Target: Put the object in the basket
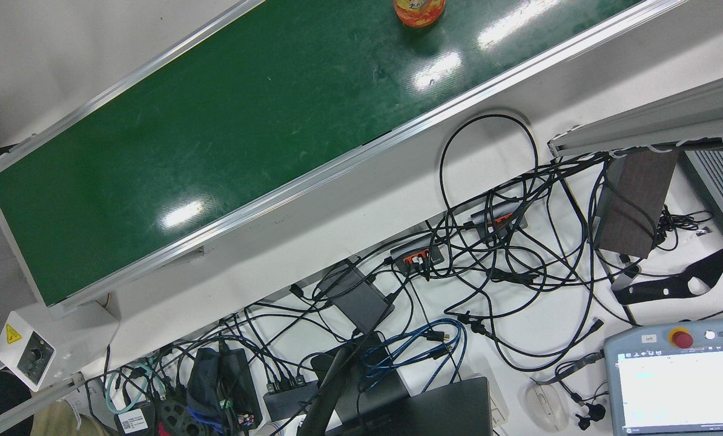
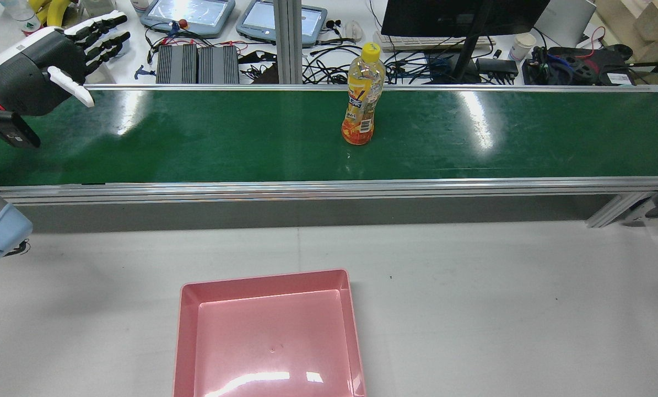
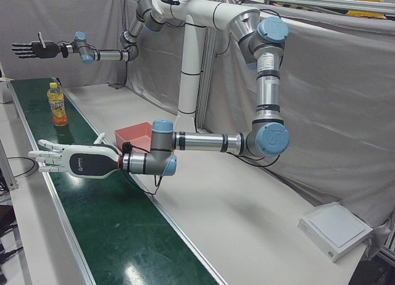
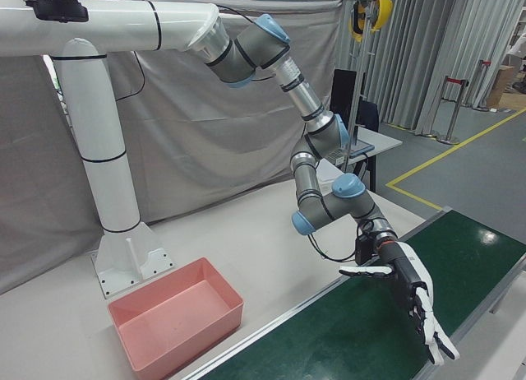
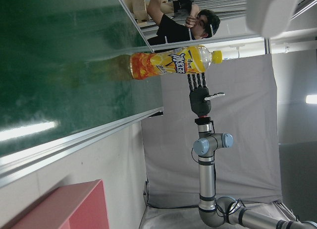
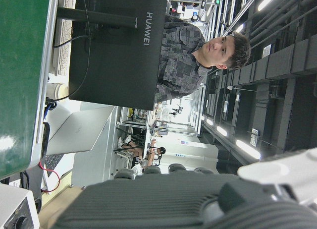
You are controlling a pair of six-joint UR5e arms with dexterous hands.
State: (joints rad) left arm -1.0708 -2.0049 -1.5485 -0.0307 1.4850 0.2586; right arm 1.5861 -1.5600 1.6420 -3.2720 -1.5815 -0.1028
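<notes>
One bottle [image 2: 363, 95], label unreadable, HUAWEI monitor [image 6: 116, 50]

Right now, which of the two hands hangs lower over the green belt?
The left hand, nearest in the left-front view, just above the belt; the right hand floats a little higher.

Tangled cables [image 1: 495, 254], monitor [image 2: 461, 16], teach pendant [image 1: 679, 375].

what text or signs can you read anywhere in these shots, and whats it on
"HUAWEI": back of the black monitor, right hand view.
"UNIVERS", cut off at the frame edge: the tablet-like controller, front view.
"left": small tag on that controller.
Yellow warning triangle: white control box.
Bottle label: print too blurred to read.
</notes>
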